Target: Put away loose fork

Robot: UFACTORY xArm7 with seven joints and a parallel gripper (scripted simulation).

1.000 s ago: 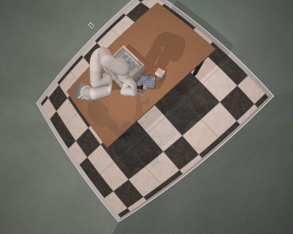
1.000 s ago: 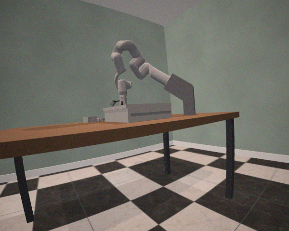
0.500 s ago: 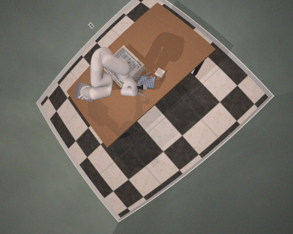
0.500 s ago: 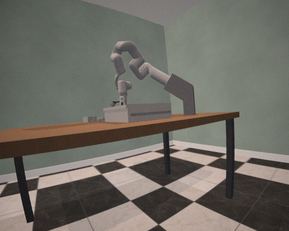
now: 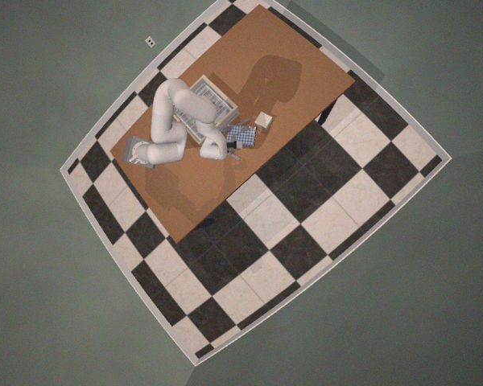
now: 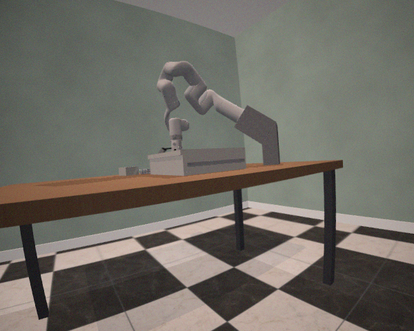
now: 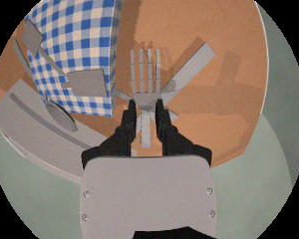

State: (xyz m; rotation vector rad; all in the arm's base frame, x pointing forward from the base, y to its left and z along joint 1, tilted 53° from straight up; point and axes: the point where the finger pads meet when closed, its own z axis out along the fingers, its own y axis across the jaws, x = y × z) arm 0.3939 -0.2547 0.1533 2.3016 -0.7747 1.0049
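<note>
The loose fork (image 7: 146,101) shows in the wrist view with tines pointing away from my gripper and its handle towards the palm. It lies across a flat grey bar (image 7: 191,71) and other grey pieces. My gripper (image 7: 146,108) (image 5: 233,145) is partly open, with its black fingertips on either side of the fork's neck. I see no firm grip on the fork. The tray (image 5: 221,93) (image 6: 214,156) stands beside the arm; its grey side (image 7: 27,121) shows in the wrist view. Cutlery lies in its slots, but the arm partly covers them and the kinds are too small to tell.
A blue checked cloth (image 5: 241,135) (image 7: 92,42) lies beside the gripper, with a flat-headed grey utensil (image 7: 87,83) on it. A spoon-like piece (image 7: 61,116) lies at the cloth's edge by the tray. A pale box (image 5: 263,120) (image 6: 127,171) stands beyond the cloth.
</note>
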